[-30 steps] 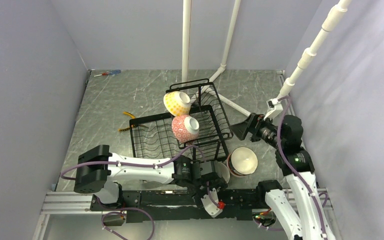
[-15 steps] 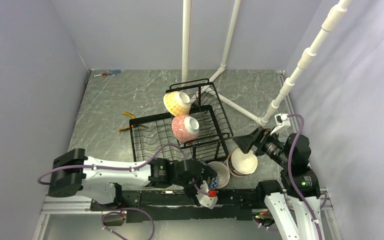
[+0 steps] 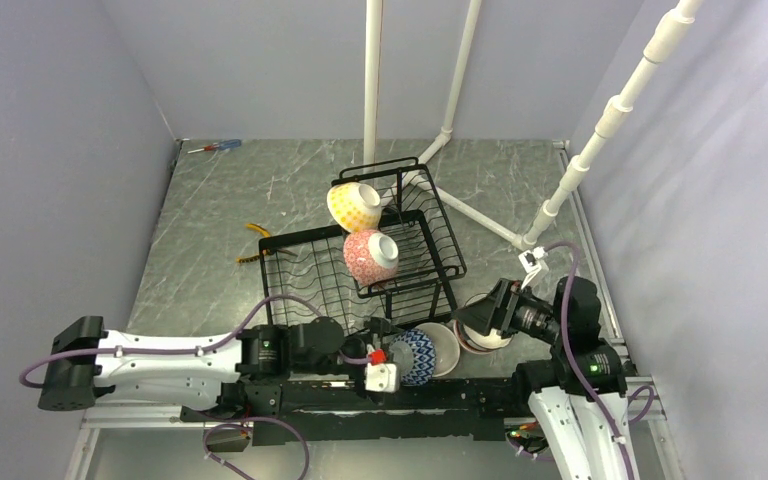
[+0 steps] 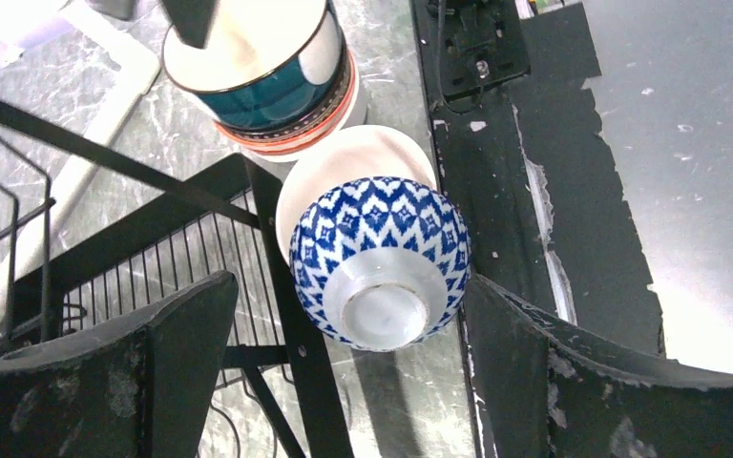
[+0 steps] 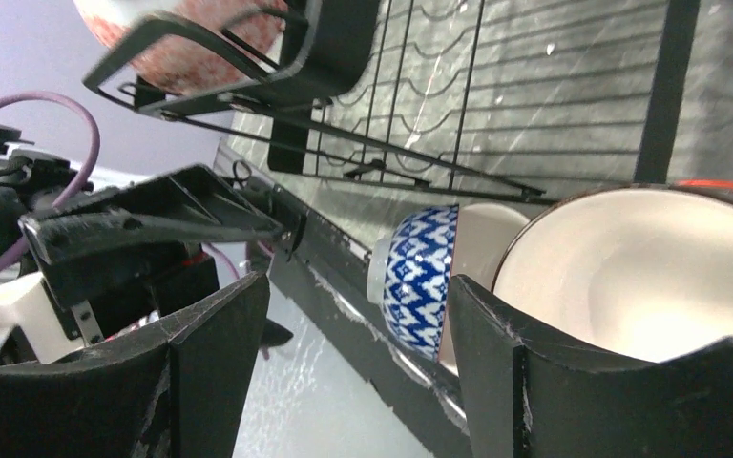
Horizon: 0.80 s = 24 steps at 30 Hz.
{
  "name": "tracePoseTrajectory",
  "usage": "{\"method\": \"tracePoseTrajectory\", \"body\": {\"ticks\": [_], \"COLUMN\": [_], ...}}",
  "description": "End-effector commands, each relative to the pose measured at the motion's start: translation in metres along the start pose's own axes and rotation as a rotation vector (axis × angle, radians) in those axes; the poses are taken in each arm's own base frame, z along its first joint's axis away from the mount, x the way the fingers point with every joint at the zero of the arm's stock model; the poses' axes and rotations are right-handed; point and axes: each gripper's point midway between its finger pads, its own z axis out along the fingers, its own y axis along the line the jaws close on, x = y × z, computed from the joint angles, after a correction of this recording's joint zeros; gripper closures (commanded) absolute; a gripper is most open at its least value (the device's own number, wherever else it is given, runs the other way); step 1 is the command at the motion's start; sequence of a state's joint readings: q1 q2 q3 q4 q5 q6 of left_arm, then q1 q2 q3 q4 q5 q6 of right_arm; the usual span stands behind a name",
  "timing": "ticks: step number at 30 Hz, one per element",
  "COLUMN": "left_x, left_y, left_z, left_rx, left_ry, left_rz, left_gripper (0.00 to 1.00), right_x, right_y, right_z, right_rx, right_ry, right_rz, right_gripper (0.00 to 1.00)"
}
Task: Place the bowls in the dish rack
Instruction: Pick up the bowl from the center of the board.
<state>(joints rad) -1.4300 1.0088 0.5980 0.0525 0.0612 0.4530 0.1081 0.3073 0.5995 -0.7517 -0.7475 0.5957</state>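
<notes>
The black wire dish rack (image 3: pixel 312 272) stands mid-table. A yellow dotted bowl (image 3: pixel 354 206) and a pink-red bowl (image 3: pixel 370 256) sit on its upper basket. A blue-white zigzag bowl (image 3: pixel 416 357) lies on its side against a white bowl (image 3: pixel 444 346) by the rack's near right corner. My left gripper (image 3: pixel 384 352) is open, its fingers (image 4: pixel 167 363) either side of the zigzag bowl's (image 4: pixel 379 272) foot, just short of it. My right gripper (image 3: pixel 476 318) is open and empty over a stack of bowls (image 3: pixel 490 337), whose teal top bowl (image 4: pixel 258 67) has a white inside (image 5: pixel 649 277).
A screwdriver (image 3: pixel 215 146) lies at the far left and a yellow-handled tool (image 3: pixel 253 245) left of the rack. White pipes (image 3: pixel 372 80) rise behind the rack. The black base rail (image 3: pixel 480 395) runs along the near edge, close to the bowls.
My left gripper has risen and turned, uncovering the zigzag bowl. My right gripper has come down and nearer, from beside the rack to over the bowl stack.
</notes>
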Motion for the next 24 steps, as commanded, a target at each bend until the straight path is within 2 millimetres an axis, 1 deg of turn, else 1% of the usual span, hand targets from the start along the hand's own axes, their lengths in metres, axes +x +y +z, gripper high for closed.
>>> {"method": "tracePoseTrajectory", "body": {"ticks": [1,7,9,12,15,19,24], "left_x": [-0.016,-0.003,0.006,0.018,0.024,0.037,0.045], "left_y": [0.012,0.0,0.001,-0.004,-0.007,-0.009,-0.012], "left_z": [-0.01,-0.012,-0.011,-0.008,-0.003,0.003,0.009], "left_rx": [-0.108,-0.104,-0.13,-0.134,-0.142,-0.156,-0.169], "left_ry": [-0.103,-0.115,-0.095,-0.073,-0.071,-0.045,-0.037], "left_rz": [-0.17,-0.298,-0.33,-0.362,-0.384,-0.399,-0.427], "left_gripper": [0.07,0.14,0.16,0.2,0.22,0.26,0.31], "right_x": [0.019,0.026,0.029,0.032,0.034,0.04,0.045], "right_y": [0.001,-0.001,-0.002,-0.001,-0.001,-0.006,-0.013], "right_z": [0.001,0.007,0.007,0.008,0.01,0.015,0.025], "right_rx": [-0.05,-0.082,-0.091,-0.108,-0.126,-0.128,-0.087], "right_ry": [0.082,0.133,0.149,0.165,0.189,0.224,0.269], "right_rz": [0.039,0.065,0.07,0.069,0.077,0.085,0.081], "right_gripper": [0.3,0.38,0.42,0.44,0.5,0.52,0.53]}}
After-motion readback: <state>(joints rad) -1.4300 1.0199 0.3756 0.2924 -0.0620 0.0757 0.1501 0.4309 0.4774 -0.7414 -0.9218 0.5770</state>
